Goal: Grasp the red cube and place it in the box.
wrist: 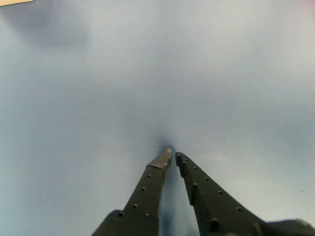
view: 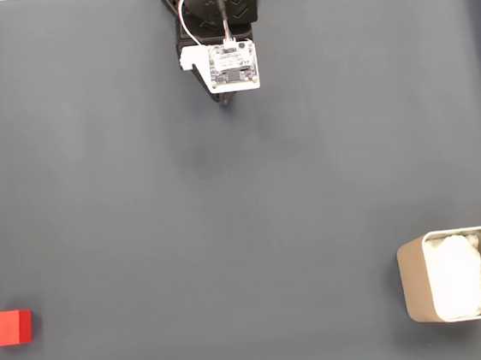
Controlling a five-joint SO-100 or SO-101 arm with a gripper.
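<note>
Two black fingers of my hand (wrist: 172, 156) are nearly pressed together, gripping nothing, above the dark grey desk (view: 229, 233). Small matte red cube (view: 8, 328) sits far left in the fixed view; beige rounded box (view: 413, 286) far right.

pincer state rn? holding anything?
Pincer: closed, fingertips nearly touching, nothing between them. The red cube sits on the mat, far from it.
</note>
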